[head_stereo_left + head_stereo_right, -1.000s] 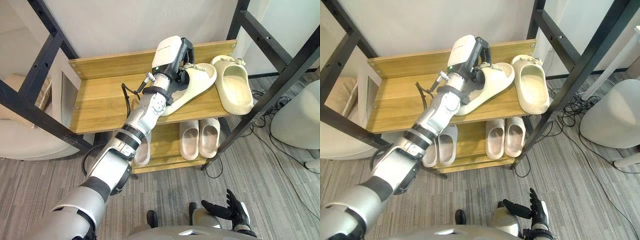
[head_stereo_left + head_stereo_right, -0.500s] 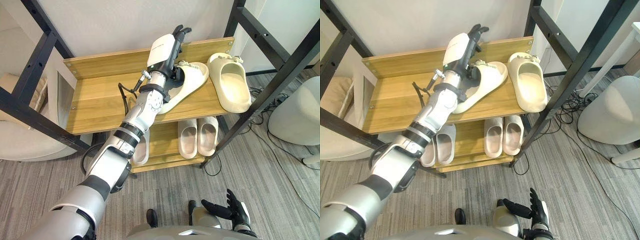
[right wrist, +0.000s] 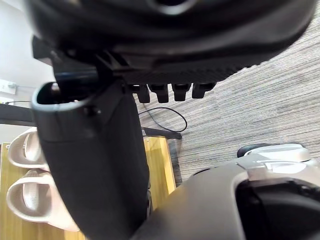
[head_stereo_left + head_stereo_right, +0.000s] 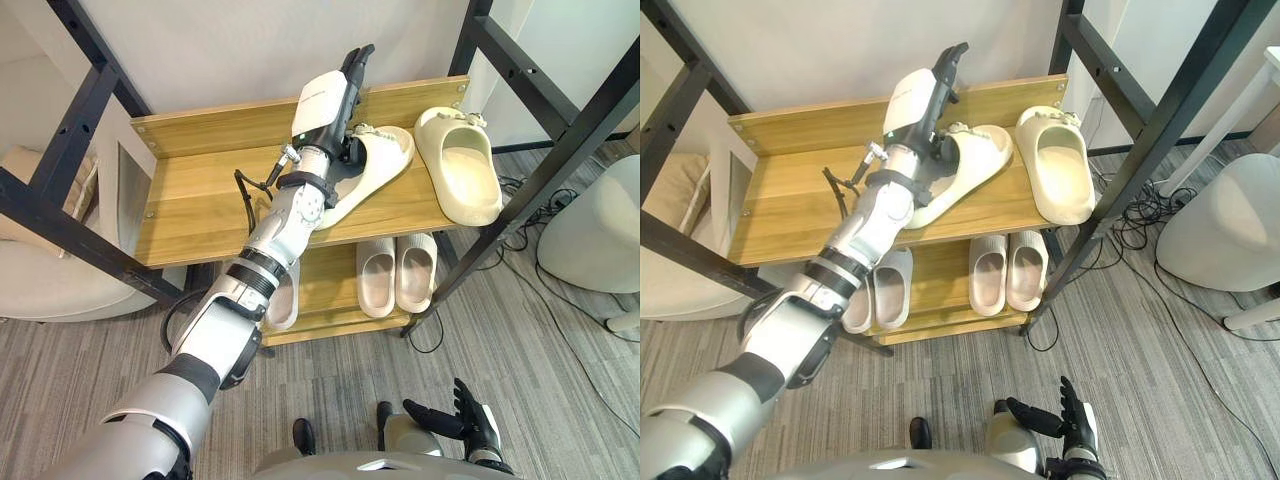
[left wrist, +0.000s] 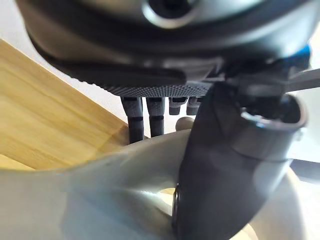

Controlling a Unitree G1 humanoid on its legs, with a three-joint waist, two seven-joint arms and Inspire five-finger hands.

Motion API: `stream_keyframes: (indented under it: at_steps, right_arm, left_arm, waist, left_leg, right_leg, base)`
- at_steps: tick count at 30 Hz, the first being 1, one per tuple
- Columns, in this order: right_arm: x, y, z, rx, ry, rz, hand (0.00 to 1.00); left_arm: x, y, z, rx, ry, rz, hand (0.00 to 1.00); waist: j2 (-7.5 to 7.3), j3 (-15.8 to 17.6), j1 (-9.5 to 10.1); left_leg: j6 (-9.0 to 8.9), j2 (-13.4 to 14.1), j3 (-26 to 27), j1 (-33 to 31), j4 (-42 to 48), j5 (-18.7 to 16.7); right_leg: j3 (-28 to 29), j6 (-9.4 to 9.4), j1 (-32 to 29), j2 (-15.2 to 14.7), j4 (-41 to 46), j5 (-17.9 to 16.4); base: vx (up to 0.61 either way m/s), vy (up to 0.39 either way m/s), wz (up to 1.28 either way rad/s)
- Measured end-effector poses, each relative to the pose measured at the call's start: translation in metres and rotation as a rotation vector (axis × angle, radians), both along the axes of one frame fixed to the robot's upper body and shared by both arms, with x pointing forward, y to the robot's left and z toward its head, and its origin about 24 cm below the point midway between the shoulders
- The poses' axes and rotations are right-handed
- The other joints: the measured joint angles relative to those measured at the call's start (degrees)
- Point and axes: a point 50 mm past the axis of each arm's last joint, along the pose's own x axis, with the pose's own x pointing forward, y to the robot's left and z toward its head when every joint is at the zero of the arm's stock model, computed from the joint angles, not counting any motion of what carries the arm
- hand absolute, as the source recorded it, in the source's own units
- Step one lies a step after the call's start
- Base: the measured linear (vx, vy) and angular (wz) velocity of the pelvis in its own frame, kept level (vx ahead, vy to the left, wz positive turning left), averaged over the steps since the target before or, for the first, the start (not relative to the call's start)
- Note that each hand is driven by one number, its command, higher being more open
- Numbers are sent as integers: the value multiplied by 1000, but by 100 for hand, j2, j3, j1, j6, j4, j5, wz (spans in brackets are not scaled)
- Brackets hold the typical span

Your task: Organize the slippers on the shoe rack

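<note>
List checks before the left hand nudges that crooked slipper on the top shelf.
1. Left hand not gripping: ok, its fingers are straight, pointing up above the crooked slipper.
2. Thumb clear of the slipper: cannot tell, it is hidden behind the hand.
3. Crooked slipper lined up with the straight slipper: not ok, it lies diagonally.
4. Heel end fully on the top shelf: cannot tell, the arm covers it.
5. Bare shelf to the slipper's left for swinging it: ok.
6. Right hand out of the way: ok, low by the floor, open.
</note>
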Motion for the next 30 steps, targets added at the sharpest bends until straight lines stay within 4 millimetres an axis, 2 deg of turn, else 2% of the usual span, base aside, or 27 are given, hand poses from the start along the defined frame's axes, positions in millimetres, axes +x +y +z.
stream_keyframes:
  at_steps: [9, 14, 23, 30]
  right_arm:
    - [0, 1, -1, -18, -8, 20, 100]
    - [-1, 0, -3, -28, 2, 28, 100]
    - [0, 0, -5, -33, 16, 42, 100]
    - [1, 0, -5, -41, 15, 57, 100]
  left_arm:
    - [-8, 20, -3, 142, -135, 84, 100]
    - [-11, 27, -6, 180, -147, 87, 100]
    - [-14, 31, -10, 175, -161, 94, 100]
    - [-14, 30, -10, 178, -167, 87, 100]
  waist:
    - [-3, 1, -6]
    - [-2, 1, -16]
    - [-1, 0, -11]
    - [2, -1, -15]
  left_leg:
    - [-1, 4, -12, 23, 11, 0]
    - [-3, 32, -31, 55, 11, 1]
    - [-6, 28, -35, 51, 21, 4]
    - [-12, 28, -34, 52, 9, 8]
  right_leg:
    - [-16, -4, 54, 7, -48, 16]
    - [-57, -18, 225, 21, -322, 160]
    - [-73, 6, 368, 28, -640, 351]
    - [-77, 10, 375, 28, -658, 355]
  base:
    - [0, 0, 0]
    - [1, 1, 1]
    - [0, 0, 0]
    - [0, 0, 0]
